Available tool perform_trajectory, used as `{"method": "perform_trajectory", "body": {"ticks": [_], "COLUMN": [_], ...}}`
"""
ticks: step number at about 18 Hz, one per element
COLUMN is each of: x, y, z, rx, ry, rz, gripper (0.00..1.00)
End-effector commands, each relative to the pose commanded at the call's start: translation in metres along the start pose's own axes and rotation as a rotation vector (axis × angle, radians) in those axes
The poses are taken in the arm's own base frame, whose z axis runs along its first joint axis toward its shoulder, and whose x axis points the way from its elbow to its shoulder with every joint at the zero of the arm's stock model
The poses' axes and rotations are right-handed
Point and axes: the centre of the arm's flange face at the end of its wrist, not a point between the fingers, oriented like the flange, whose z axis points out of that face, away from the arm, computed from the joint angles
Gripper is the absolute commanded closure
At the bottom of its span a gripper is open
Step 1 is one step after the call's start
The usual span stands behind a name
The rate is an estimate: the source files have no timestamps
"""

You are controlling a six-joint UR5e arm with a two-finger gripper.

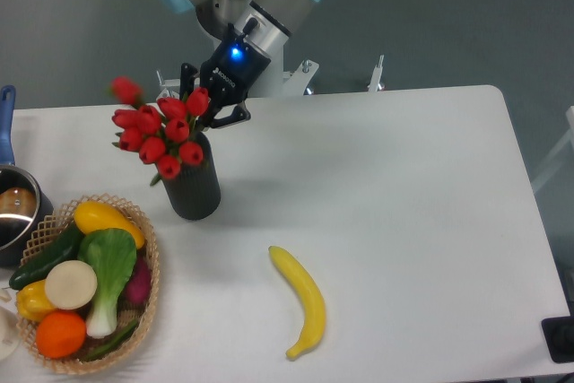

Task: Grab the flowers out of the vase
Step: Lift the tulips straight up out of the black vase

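white table (404, 177); tool (204, 112) pinching the flowers (160, 130) above the black vase (192, 187).

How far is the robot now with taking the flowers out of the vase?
Done: the hand has reached the bunch and sits among the flowers, just above the mouth of the vase. In hand: it seems to be gripping the stems, though the buds hide its fingers, so a firm grip cannot be confirmed. Left: the stems are still in the vase, so the lift out remains.
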Motion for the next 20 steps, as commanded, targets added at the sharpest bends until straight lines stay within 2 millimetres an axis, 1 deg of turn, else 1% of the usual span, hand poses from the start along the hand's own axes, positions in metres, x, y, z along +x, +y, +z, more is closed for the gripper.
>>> {"method": "perform_trajectory", "body": {"ticks": [1,3,6,10,14,17,20], "x": [0.005,0.006,0.0,-0.007,-0.017,-0.019,-0.026], "y": [-0.005,-0.014,-0.036,-0.059,-0.07,-0.077,-0.086], "z": [-0.004,-0.012,-0.024,-0.037,-0.055,-0.065,-0.079], "rx": [0.006,0.023,0.041,0.065,0.152,0.197,0.236], "ry": [-0.008,-0.022,-0.044,-0.06,-0.046,-0.03,-0.033], "rz": [-0.018,-0.037,-0.077,-0.119,-0.175,-0.216,-0.257], "gripper": [1.0,1.0,1.0,1.0,1.0,1.0,1.0]}}
